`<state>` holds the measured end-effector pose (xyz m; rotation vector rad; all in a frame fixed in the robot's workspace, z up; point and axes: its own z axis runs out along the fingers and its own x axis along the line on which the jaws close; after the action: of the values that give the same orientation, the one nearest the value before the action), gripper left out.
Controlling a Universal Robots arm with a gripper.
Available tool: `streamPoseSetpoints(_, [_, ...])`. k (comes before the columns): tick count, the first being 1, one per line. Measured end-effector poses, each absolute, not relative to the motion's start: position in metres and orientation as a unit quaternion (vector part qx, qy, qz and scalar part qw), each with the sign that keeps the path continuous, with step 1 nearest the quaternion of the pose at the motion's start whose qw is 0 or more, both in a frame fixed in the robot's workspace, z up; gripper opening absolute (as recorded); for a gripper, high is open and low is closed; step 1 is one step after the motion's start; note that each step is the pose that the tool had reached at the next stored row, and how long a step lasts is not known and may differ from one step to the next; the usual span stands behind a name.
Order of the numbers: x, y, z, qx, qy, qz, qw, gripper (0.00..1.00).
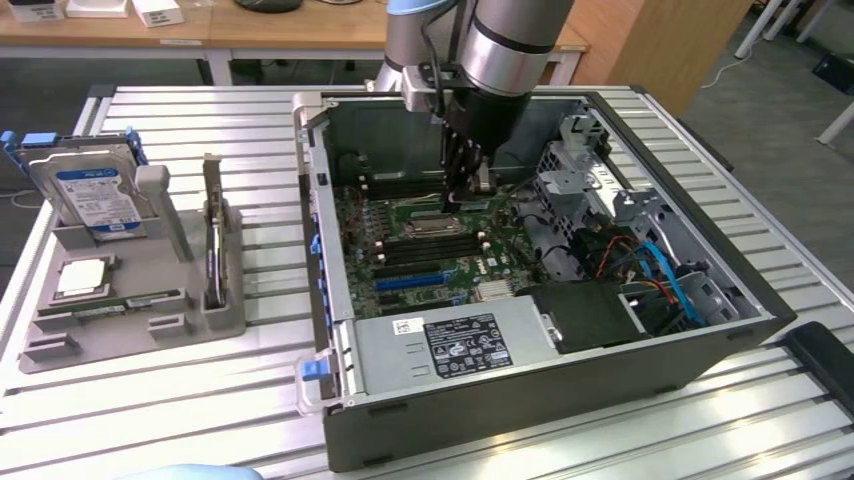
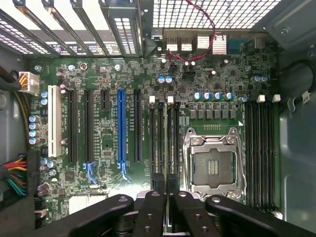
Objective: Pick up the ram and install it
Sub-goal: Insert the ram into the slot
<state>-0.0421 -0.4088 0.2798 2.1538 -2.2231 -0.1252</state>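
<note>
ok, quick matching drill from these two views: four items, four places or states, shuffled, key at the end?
1. silver hard drive with blue-white label
2. square silver processor chip
3. black gripper
4. long blue slot

A. lying flat in the grey holder tray
B. over the black memory slots
C. fixed to the green motherboard, black slots either side
D. standing upright in that tray

Pairs: 1-D, 2-A, 3-B, 4-C

The tool (image 2: pixel 166 193) looked matt black plastic, the counter (image 1: pixel 200 420) ribbed bare metal, the motherboard (image 2: pixel 108 74) glossy green.
</note>
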Motion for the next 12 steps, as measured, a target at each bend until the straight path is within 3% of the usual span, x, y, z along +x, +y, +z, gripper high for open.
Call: streamPoseSetpoints(12, [-0.0436, -0.4088, 0.2724, 0.692, -0.721, -0.041, 0.022, 0.13])
